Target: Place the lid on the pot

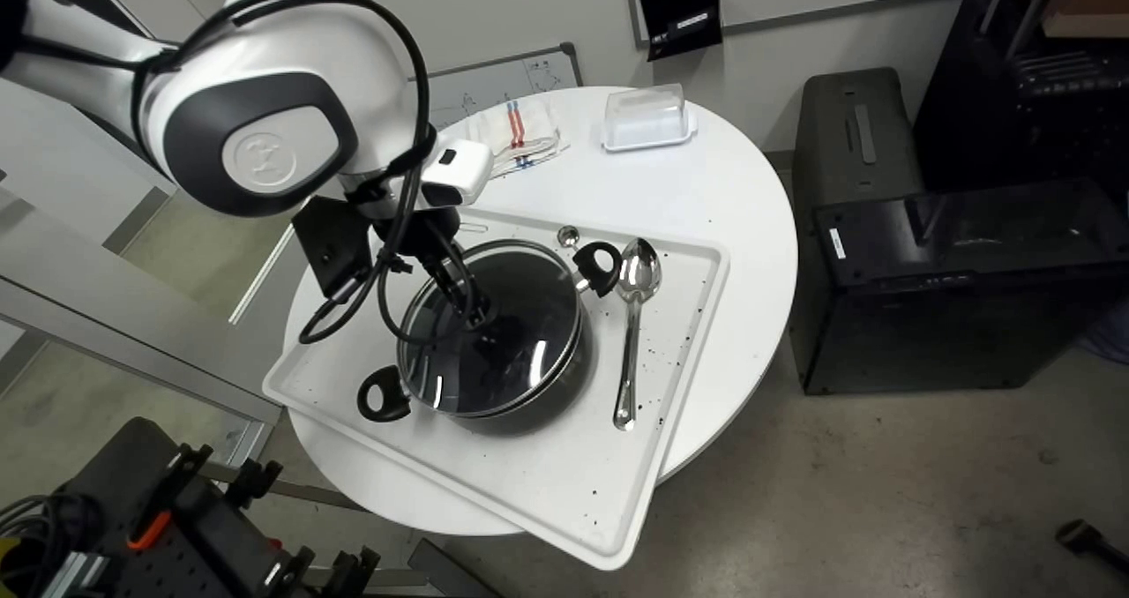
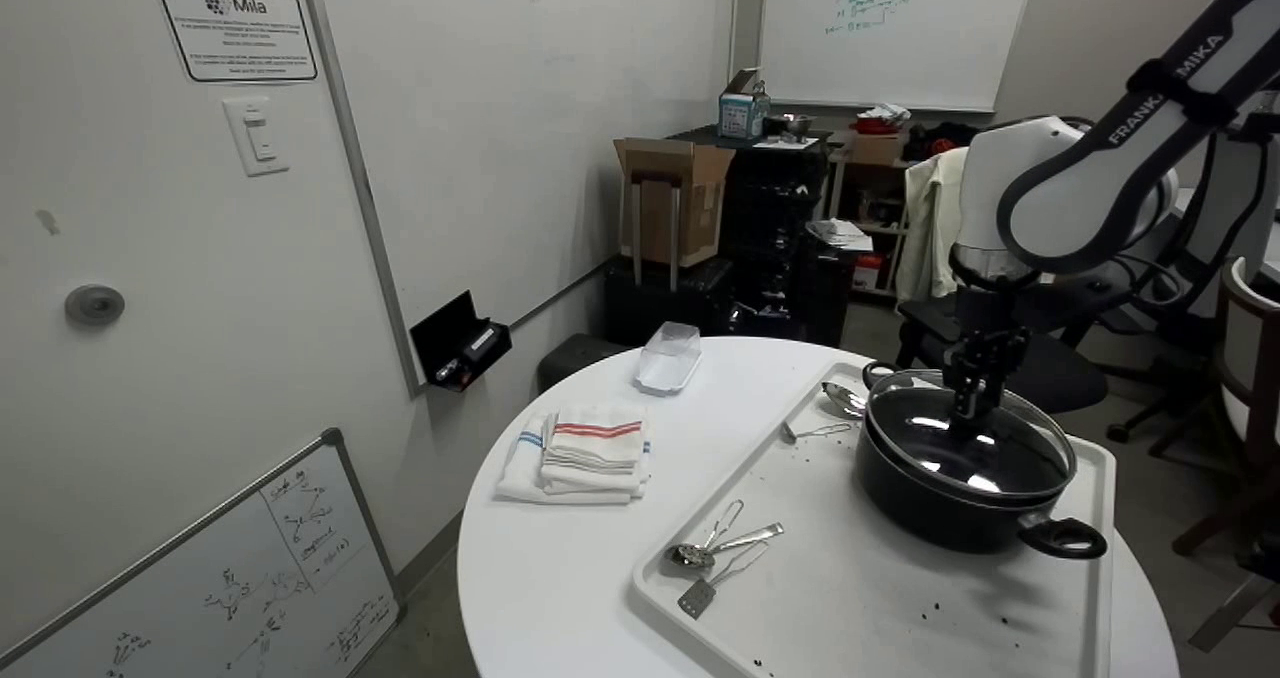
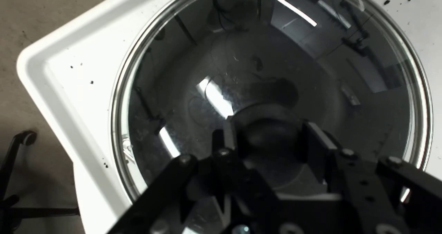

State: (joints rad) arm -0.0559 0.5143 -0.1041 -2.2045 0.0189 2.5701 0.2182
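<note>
The glass lid [image 1: 529, 294] lies over the black pot [image 1: 560, 395], its rim roughly lined up with the pot's. In an exterior view, the lid [image 2: 920, 423] shows slightly above and offset from the rim of the pot [image 2: 930, 508]; I cannot tell if it touches all round. My gripper [image 1: 476, 314] points down at the lid's centre, also in an exterior view [image 2: 968, 408]. In the wrist view, the gripper's fingers [image 3: 271, 134] are on both sides of the dark knob and look closed on it. The lid [image 3: 331, 75] fills that view and hides the pot.
The pot stands on a white tray [image 1: 564, 501] on a round white table [image 1: 750, 227]. A large spoon [image 1: 631, 333] and a small spoon [image 1: 569, 236] lie near one pot handle. Small utensils [image 2: 715, 558], folded towels [image 2: 590, 453] and a butter dish [image 2: 668, 358] are farther off.
</note>
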